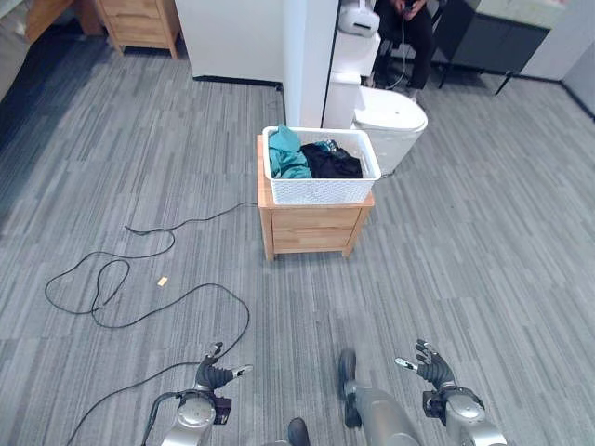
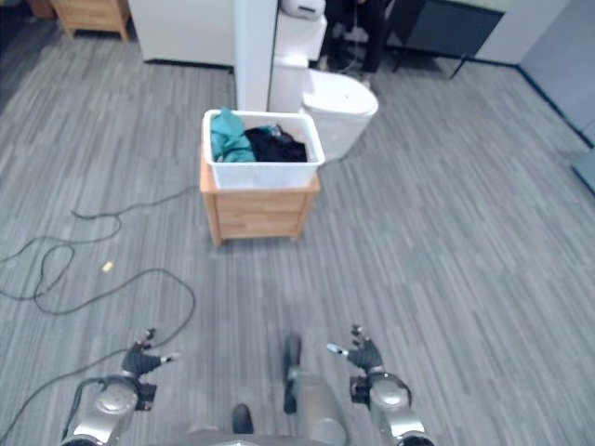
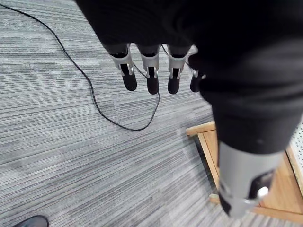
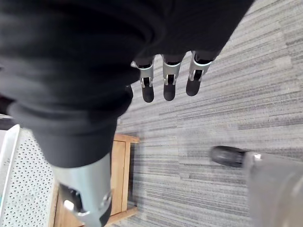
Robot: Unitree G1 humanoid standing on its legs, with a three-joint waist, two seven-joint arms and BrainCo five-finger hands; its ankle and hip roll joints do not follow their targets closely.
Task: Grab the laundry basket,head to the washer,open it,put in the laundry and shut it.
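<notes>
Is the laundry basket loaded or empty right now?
Loaded: the white laundry basket on the wooden cabinet holds teal clothing and dark clothing.

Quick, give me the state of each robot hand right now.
Left robot hand: open, holding nothing.
Right robot hand: open, holding nothing.

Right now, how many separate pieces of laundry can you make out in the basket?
2: a teal garment on the robot's left side of the white laundry basket, and a black garment beside it, toward the middle. More may lie hidden underneath them.
</notes>
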